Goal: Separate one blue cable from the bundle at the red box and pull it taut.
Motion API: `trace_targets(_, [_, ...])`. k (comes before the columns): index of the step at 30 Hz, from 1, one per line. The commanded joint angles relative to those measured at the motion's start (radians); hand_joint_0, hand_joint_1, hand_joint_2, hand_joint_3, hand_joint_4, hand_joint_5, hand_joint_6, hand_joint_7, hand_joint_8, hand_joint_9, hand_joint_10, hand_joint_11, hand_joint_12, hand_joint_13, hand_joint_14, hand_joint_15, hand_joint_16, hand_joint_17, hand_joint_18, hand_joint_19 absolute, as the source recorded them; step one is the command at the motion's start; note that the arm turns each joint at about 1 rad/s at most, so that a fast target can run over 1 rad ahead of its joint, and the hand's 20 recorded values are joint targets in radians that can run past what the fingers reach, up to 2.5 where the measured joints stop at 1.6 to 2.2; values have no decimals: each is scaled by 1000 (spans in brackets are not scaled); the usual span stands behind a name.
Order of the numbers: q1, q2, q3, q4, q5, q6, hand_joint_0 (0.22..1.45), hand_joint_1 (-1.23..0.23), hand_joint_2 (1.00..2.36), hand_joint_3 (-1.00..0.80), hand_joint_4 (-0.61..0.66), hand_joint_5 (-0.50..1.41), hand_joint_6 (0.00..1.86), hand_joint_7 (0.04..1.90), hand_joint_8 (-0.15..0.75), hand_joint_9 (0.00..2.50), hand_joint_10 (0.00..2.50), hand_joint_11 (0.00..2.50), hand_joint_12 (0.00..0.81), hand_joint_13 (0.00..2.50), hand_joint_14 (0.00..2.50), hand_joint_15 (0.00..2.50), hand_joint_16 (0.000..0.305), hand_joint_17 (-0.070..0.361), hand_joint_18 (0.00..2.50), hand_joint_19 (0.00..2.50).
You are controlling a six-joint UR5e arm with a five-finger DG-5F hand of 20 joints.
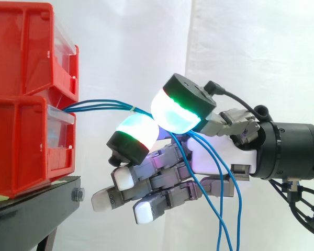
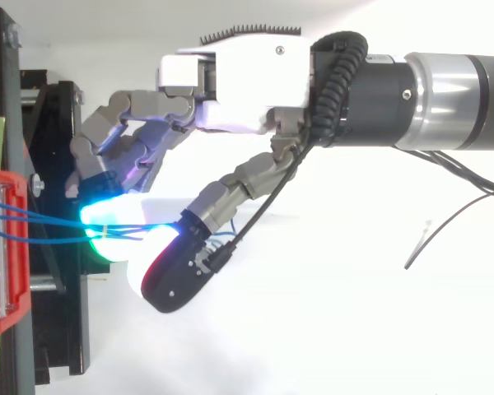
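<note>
2 red boxes are stacked on the black stand (image 1: 36, 204), their fronts close to the stand's edge that faces the arm. The blue cables (image 1: 102, 106) (image 2: 41, 222) leave the front of the lower red box (image 1: 21, 146), under the upper red box (image 1: 21, 47). They run level out past that edge, where 3 strands can be told apart. A yellow-green tie (image 1: 132, 109) (image 2: 101, 233) binds them just before they reach the hand (image 1: 240, 154) (image 2: 239, 82).

The hand reaches in from the far side, off the stand, before the white curtain (image 1: 251, 42). Its 2 large pads (image 1: 170, 112), glowing green, cyan and white, are closed together on the cables just past the tie. How many strands lie between them cannot be told. The other fingers curl underneath, holding nothing. Beyond the pads the cables cross the palm and hang loosely downward. The stretch between box and hand bows slightly.
</note>
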State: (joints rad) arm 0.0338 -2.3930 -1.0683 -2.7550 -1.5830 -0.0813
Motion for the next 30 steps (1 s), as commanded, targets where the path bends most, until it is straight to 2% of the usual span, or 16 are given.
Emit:
trace_targets(1, [0, 0, 1, 0, 0, 0, 546, -741, 1000, -500, 127, -133, 865, 1060, 355, 901, 18, 642, 392, 518, 10, 265, 51, 114, 731, 527])
trace_targets(6, [0, 0, -1, -2, -3, 0, 619, -641, 1000, -500, 74, -128, 843, 1070, 343, 909, 18, 631, 381, 523, 10, 270, 49, 109, 717, 540])
trace_targets(14, [0, 0, 1, -2, -5, 0, 666, -782, 1006, -427, 78, -138, 834, 1135, 346, 888, 19, 645, 383, 513, 10, 276, 49, 110, 715, 540])
trace_targets(16, [0, 0, 1, -2, -5, 0, 684, -829, 1003, -466, 79, -149, 839, 1114, 344, 871, 21, 648, 386, 506, 10, 275, 49, 110, 710, 539])
trace_targets(20, [-2, 0, 1, -2, -6, 0, 743, -920, 1000, -500, 63, -158, 846, 1186, 336, 851, 21, 660, 386, 493, 10, 256, 49, 110, 707, 521])
trace_targets(23, [-3, 0, 1, -2, -9, 0, 759, -934, 1000, -500, 58, -162, 858, 1146, 333, 845, 21, 665, 381, 489, 10, 250, 49, 110, 709, 510])
trace_targets(26, [-3, 0, 1, -2, -12, 0, 742, -943, 1000, -500, 99, -162, 866, 1124, 331, 846, 22, 662, 381, 489, 10, 255, 49, 110, 710, 510])
trace_targets(30, [-3, 0, 1, -2, -15, 0, 619, -871, 1000, -500, 123, -153, 871, 1129, 337, 880, 22, 674, 380, 495, 10, 272, 48, 109, 711, 535])
